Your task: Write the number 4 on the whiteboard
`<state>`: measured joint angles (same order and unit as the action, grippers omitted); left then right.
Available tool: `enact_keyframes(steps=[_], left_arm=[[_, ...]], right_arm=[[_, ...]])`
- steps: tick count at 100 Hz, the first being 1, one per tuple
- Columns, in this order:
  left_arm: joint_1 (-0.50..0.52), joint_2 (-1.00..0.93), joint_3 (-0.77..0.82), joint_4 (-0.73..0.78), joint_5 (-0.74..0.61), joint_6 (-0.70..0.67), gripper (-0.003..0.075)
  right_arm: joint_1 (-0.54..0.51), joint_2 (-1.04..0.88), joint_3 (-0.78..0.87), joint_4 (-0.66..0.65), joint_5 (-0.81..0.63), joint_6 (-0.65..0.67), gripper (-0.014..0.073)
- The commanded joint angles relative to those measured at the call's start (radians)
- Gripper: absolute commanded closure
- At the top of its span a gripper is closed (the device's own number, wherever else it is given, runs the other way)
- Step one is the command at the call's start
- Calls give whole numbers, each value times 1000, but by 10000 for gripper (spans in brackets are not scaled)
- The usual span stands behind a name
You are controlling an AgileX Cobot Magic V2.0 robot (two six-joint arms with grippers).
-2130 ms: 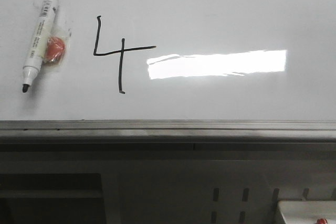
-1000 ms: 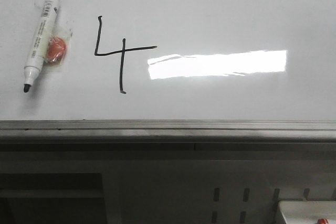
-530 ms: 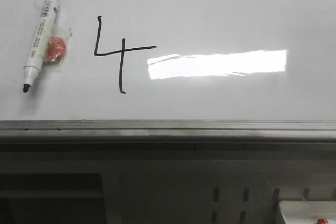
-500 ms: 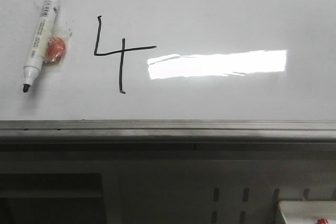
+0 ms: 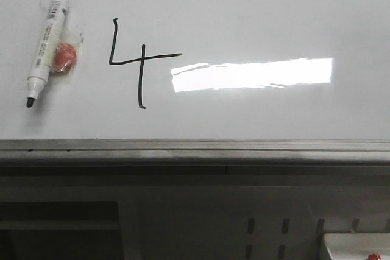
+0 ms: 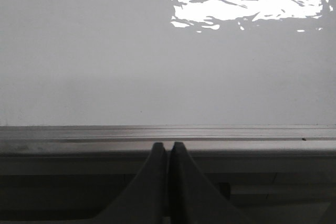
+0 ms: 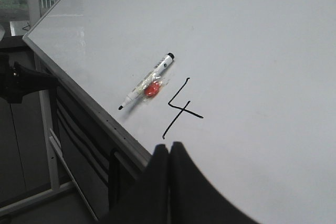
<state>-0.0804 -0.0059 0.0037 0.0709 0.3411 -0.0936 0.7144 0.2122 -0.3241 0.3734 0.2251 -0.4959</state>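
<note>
One finished figure — the number 4 (image 5: pixel 135 62) — is sitting on the whiteboard (image 5: pixel 256 16), toward nine o'clock of the bright glare (image 5: pixel 252 74) in the front view. Its long axis is running twelve to six, the open top facing twelve o'clock and the crossbar reaching toward three. Being fresh ink on a glossy surface, it is likely smearing at any touch, so nothing should be brushing over it.

Beside it, toward nine o'clock, the marker (image 5: pixel 44 45) is lying on the board with its bare tip pointing roughly seven o'clock and an orange blob (image 5: pixel 63 56) touching its barrel. It looks light, stiff and smooth; the mid-barrel seems the sensible place to take hold.

Both arms are hanging clear of the writing. The left gripper (image 6: pixel 168 153) is showing its jaws pressed together on nothing, over the grey edge rail (image 6: pixel 79 135); the right gripper (image 7: pixel 169 156) is likewise closed and empty. The task appears done.
</note>
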Motion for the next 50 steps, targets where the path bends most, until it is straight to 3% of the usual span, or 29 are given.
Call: enact_keyframes(steps=[1,20,31,41,50], left_arm=[[3,-26,35,-8,-49,-2,741],[3,-26,35,-8,-49,-2,741],[3,-26,35,-8,-49,-2,741],[3,-26,35,-8,-49,-2,741],[3,-26,35,-8,-49,-2,741]], right_arm=[[-7,9,-26,-5,-75,-2,658],[-7,9,-1,-8,-87,-2,658],[-31,9,23,-162,-134,9,658],[-121,9,38,-206,-166,125,658],[-265,9,55,-264,-166,212,658]])
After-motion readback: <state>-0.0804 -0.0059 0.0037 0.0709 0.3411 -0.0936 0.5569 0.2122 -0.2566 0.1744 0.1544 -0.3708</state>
